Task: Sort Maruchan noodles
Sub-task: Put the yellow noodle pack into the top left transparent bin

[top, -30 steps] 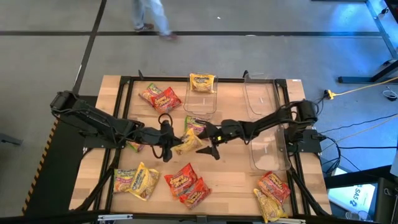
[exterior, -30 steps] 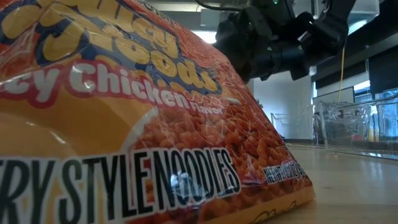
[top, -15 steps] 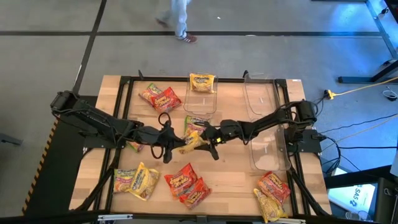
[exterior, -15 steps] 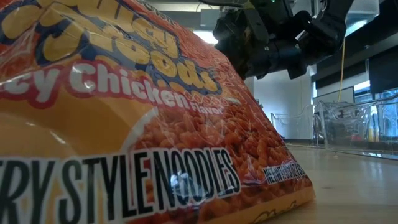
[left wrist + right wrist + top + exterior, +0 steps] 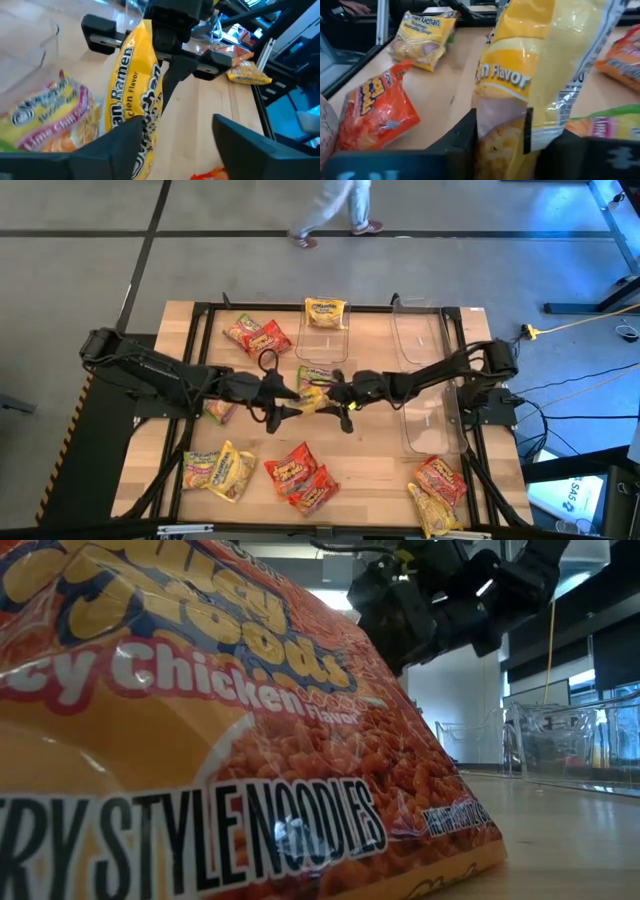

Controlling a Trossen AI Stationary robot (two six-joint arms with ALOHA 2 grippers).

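Right pincer (image 5: 337,402): at mid-frame in the high view, clamped on the yellow packet (image 5: 530,75); in its own wrist view the packet stands between its two dark fingers (image 5: 470,135), pinched.
Left pincer (image 5: 285,398): just left of the yellow packet in the high view, fingers spread apart; in the left wrist view the packet's lower edge sits beside one finger (image 5: 115,145); contact cannot be judged.
Yellow packet: lifted off the worktop (image 5: 375,460), hanging upright between both pincers.
Lime-green packet (image 5: 312,376): lying flat, just above the pincers in the frame.
Red-orange packets (image 5: 300,475): lower centre of the worktop.
Clear bins (image 5: 415,330): upper right of the worktop.
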